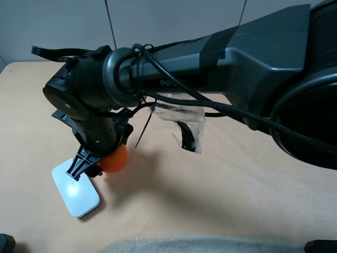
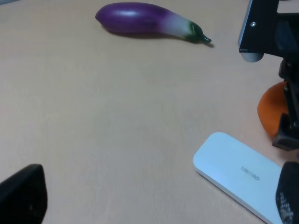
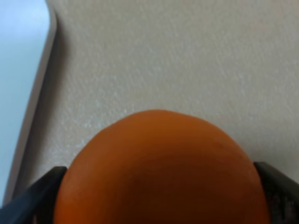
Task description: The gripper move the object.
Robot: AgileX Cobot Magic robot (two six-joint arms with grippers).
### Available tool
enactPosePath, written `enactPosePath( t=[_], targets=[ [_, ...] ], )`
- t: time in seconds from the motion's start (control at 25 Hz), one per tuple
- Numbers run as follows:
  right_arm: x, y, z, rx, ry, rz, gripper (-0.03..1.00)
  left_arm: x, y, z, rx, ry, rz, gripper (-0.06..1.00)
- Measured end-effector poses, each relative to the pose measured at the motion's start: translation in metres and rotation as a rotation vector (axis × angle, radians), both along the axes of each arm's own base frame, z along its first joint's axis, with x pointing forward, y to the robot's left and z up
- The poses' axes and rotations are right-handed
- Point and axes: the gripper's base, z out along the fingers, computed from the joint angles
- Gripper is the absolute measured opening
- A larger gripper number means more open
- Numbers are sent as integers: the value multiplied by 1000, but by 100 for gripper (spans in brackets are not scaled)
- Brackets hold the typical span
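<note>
Orange fruit (image 3: 159, 172) sits between the two black fingers (image 3: 32, 200) of the right end effector (image 1: 100, 163), which press against its sides in a clamp. It is low at the bench, just beside the far corner of a flat white device (image 1: 76, 192); whether the fruit touches the surface cannot be told.

The bench (image 1: 237, 179) is pale tan wood, smooth and matte, backed by a plain grey wall (image 1: 52, 26). A purple eggplant (image 2: 149, 21) lies on its side well apart from the fruit. A clear plastic bag (image 1: 184, 124) with a black piece inside hangs from the arm, and a strip of grey cloth (image 1: 200, 245) runs along the near edge.

The right arm (image 1: 253, 58) reaches from the right across the middle, its wrist bent sharply down so the fingers point at the bench, with black cables (image 1: 210, 105) trailing along it. The left end effector (image 2: 154, 200) hovers well above the bench, its fingers spread wide with nothing gripped.
</note>
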Motion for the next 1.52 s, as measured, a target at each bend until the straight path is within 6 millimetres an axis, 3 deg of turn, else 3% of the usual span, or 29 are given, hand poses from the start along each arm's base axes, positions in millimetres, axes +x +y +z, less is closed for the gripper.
enactPosePath(
  t=[0.32, 1.0, 1.52],
  targets=[
    [0, 0, 0, 1, -4, 2, 69, 0, 0, 0, 0, 0, 0, 98],
    [0, -2, 4, -13, -1, 0, 69, 0, 0, 0, 0, 0, 0, 98],
    [4, 10, 61, 3, -1, -20, 69, 0, 0, 0, 1, 0, 0, 98]
  ],
)
